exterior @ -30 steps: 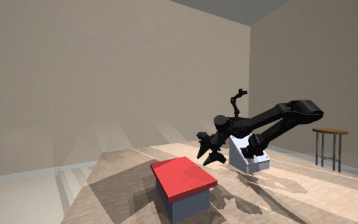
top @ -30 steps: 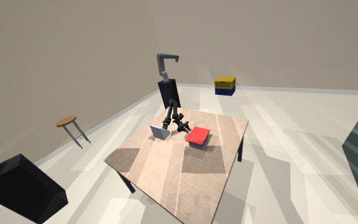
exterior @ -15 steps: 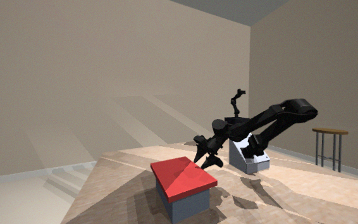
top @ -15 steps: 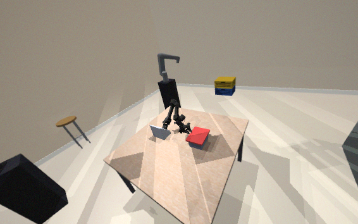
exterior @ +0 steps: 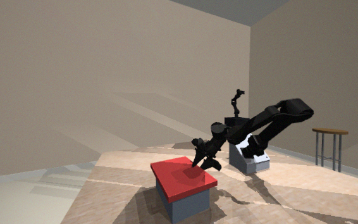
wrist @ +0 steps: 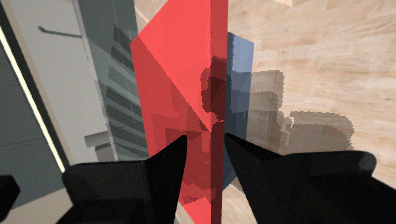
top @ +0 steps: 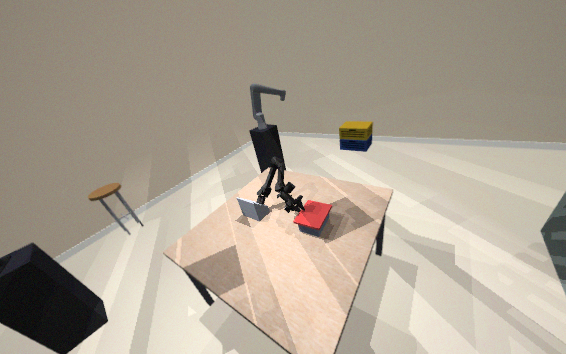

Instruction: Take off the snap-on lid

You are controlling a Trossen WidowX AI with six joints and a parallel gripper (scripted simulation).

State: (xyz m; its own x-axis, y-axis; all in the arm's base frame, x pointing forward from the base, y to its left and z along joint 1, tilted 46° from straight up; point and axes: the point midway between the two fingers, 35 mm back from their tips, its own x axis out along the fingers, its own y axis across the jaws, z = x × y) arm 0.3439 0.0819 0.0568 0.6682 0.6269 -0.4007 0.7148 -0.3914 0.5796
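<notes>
The red lid sits on the blue-grey storage box, right side up and overhanging its walls. The box stands on the wooden table. My gripper is partly open at the lid's edge on the arm's side. In the wrist view one fingertip is over the lid's top and the other is on the box side of the rim, with gaps visible beside the rim. Whether either finger touches the lid cannot be told.
The arm's wedge-shaped grey and white base stands on the table beside the arm. Away from the table are a round stool, stacked yellow and blue crates and black pedestals bearing other arms.
</notes>
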